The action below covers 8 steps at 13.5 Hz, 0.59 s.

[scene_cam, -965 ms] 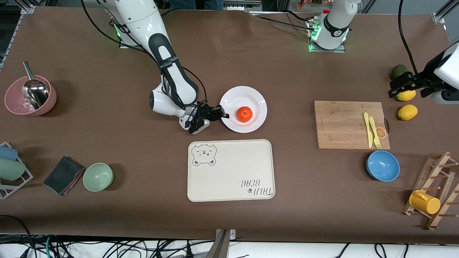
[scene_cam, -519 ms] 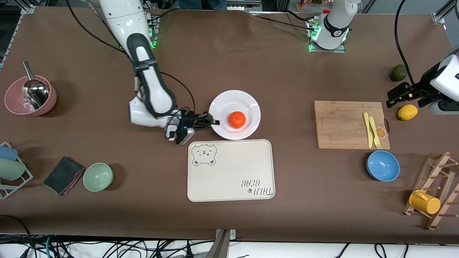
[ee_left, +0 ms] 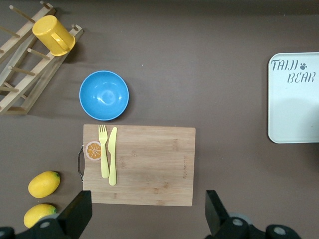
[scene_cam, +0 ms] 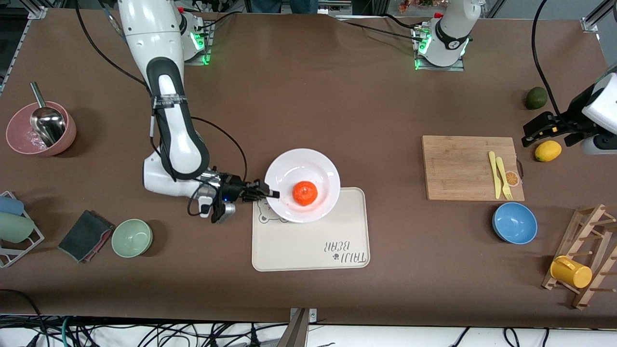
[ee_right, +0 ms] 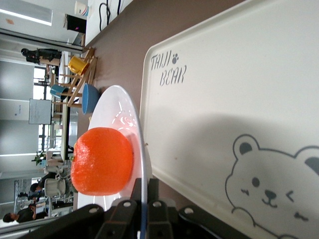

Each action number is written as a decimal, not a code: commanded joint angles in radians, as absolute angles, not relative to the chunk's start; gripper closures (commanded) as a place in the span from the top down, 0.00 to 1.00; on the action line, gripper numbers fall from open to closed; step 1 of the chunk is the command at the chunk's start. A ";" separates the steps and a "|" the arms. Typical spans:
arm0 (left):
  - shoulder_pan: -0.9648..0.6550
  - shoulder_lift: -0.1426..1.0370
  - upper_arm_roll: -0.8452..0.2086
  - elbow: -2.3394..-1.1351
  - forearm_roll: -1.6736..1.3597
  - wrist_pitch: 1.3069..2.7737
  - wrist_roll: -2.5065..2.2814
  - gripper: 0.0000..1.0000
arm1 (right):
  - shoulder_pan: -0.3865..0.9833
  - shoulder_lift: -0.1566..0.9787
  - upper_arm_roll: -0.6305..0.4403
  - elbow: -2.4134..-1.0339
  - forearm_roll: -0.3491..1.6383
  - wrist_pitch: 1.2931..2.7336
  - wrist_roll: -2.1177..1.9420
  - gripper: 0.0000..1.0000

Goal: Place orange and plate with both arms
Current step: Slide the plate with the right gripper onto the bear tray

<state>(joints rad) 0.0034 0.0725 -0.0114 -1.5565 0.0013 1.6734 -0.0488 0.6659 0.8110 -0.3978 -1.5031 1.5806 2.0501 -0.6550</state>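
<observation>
One plate (scene_cam: 308, 166) with one orange (scene_cam: 304, 193) is gripped at its rim by the right gripper (scene_cam: 268, 193) above one tray (scene_cam: 308, 248); the left gripper (scene_cam: 539, 129), spread wide, is held over the table's left-arm end by two lemons (ee_left: 44, 183)

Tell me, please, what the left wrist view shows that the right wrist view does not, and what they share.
Only the left wrist view shows the board with fork and knife, two lemons, and the open left pincer. Only the right wrist view shows the orange on the plate, whose rim the right pincer grips, and the tray's bear. Both show the tray, blue bowl, yellow mug and rack.
</observation>
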 commanded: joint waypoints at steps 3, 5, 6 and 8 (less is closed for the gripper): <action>0.009 0.069 -0.006 -1.549 -0.021 1.693 -0.028 1.00 | 0.650 1.026 -0.391 -1.192 1.574 2.175 -0.489 0.00; 0.015 0.071 -0.006 -1.546 -0.025 1.694 -0.028 1.00 | 0.649 1.090 -0.388 -1.128 1.578 2.213 -0.488 0.00; 0.014 0.071 -0.006 -1.545 -0.023 1.694 -0.029 1.00 | 0.649 1.115 -0.387 -1.117 1.580 2.236 -0.488 0.00; 0.011 0.071 -0.008 -1.546 -0.011 1.692 -0.034 1.00 | 0.649 1.126 -0.385 -1.108 1.580 2.244 -0.489 0.00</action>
